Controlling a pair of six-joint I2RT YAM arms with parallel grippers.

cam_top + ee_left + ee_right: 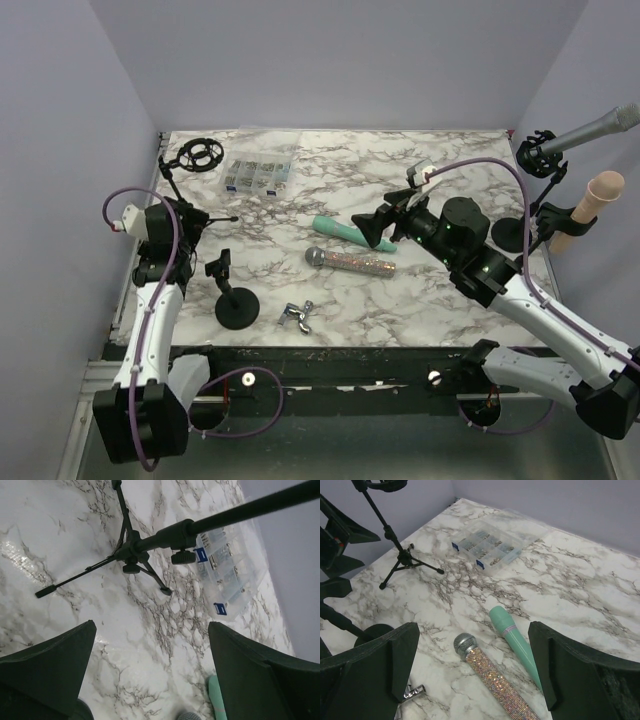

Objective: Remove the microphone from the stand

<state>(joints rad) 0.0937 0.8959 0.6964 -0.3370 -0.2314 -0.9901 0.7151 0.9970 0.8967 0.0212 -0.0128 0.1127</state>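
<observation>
A grey microphone (600, 128) sits in the clip of a black stand (535, 160) at the far right edge. A beige microphone (592, 203) is held in a second stand just below it. A glitter microphone (352, 262) and a teal microphone (340, 231) lie loose mid-table; both also show in the right wrist view, the glitter one (492, 677) and the teal one (515, 642). My right gripper (376, 230) is open and empty above them, well left of the right-hand stands. My left gripper (192, 224) is open and empty near a tripod stand (132, 555).
The tripod stand carries an empty shock mount (195, 155) at the back left. A round-base stand (236, 305) with an empty clip stands at the front left. A clear parts box (260, 172) lies at the back. A small metal clip (298, 316) lies near the front edge.
</observation>
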